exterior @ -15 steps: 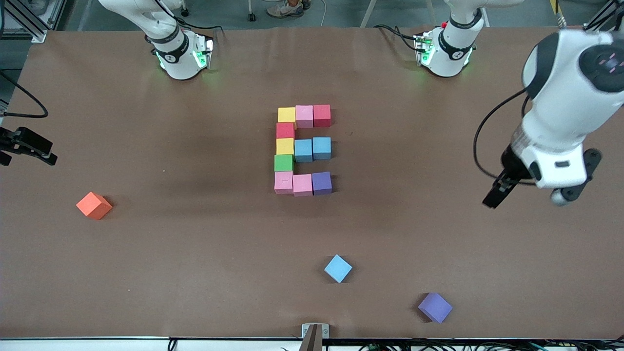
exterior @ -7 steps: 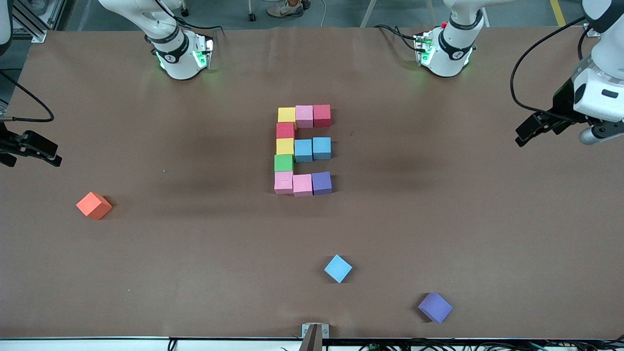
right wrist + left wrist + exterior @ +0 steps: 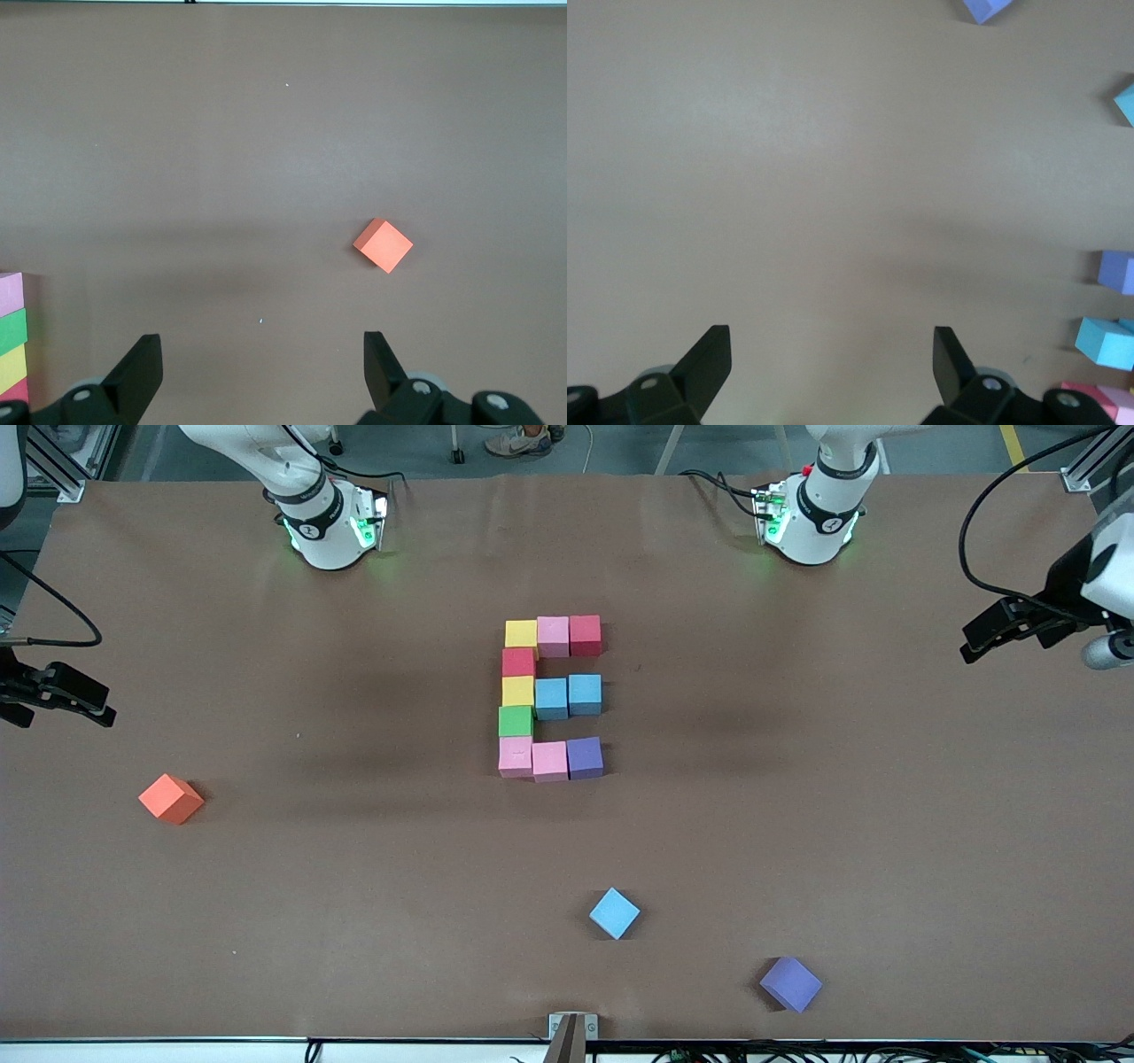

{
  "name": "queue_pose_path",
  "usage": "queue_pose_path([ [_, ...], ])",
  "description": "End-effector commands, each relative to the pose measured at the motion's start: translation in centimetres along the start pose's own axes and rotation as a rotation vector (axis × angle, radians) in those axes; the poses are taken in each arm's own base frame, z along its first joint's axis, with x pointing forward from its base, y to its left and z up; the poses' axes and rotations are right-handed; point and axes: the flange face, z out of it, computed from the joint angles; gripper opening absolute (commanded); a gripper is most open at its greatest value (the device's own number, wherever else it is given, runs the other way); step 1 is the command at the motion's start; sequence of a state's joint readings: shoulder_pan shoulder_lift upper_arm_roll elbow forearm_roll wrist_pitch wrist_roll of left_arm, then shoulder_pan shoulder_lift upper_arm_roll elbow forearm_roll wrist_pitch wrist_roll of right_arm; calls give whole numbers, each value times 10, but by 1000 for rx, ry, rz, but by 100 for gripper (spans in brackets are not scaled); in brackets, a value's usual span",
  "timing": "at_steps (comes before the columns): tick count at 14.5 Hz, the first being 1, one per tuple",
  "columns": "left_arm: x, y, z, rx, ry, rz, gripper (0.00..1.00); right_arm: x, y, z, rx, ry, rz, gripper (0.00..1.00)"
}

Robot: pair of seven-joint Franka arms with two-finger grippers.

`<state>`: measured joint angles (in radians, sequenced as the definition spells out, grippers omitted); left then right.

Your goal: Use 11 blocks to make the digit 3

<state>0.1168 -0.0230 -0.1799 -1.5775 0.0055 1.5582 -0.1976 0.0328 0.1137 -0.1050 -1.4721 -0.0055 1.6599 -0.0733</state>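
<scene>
The blocks form the digit 3 mid-table, mirrored like an E. Its top bar is yellow, pink and red. The column runs down through red, yellow, green and pink. Two light blue cubes make the middle bar; pink and purple end the bottom bar. My left gripper hangs open and empty over the left arm's end of the table. My right gripper hangs open and empty over the right arm's end.
An orange cube lies toward the right arm's end. A loose light blue cube and a loose purple cube lie nearer the front camera than the figure. A metal bracket sits at the front edge.
My left gripper has swung up and away from the table's middle toward its own end. The right gripper shifted slightly. No cube has moved.
</scene>
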Motion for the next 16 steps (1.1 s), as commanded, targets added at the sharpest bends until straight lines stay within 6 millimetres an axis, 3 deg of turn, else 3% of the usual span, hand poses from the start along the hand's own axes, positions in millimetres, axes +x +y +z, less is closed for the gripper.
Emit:
queue_pose_path([
  [1,12,3,-1,-8,-3,106,100,-9,-1,-6,-18,4,-13,100],
  [4,9,4,-3,-7,16,111,100,-8,-1,-8,-40,11,-19,100],
  [7,4,16,3,2,50,112,100,-8,-4,-9,-41,12,-24,100],
  [9,-1,3,1,1,73,75,100,-8,-5,-9,-40,15,-24,100],
  [14,0,12,1,-7,72,83,100,-7,-6,-9,-40,17,-25,100],
  [16,3,-1,0,-11,72,73,100,-8,-6,-8,-40,12,-27,100],
])
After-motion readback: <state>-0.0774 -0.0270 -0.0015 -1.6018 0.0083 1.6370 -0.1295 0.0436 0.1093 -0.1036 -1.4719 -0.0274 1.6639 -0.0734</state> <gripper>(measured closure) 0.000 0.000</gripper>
